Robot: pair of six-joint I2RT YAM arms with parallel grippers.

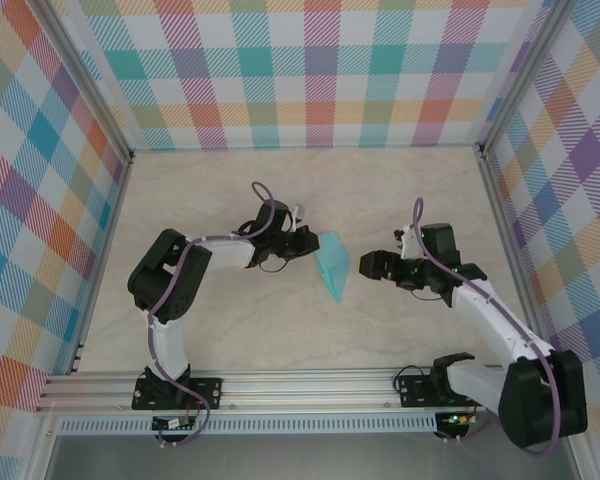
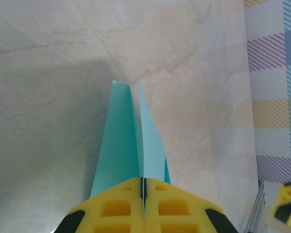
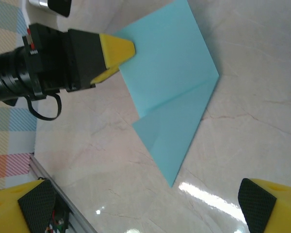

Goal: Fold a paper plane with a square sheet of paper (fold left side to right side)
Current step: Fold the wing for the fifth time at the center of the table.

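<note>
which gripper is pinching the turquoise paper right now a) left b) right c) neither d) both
a, the left gripper is shut on the edge of the paper plane, while the right gripper is open and off the paper.

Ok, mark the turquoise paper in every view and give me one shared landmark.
Top external: paper near the middle of the table.
Left wrist: paper at centre, rising from the shut yellow fingers at the bottom edge.
Right wrist: paper in the upper middle, with a diagonal crease.
Shared landmark: the left arm's yellow fingers, pinching the paper's edge.
</note>
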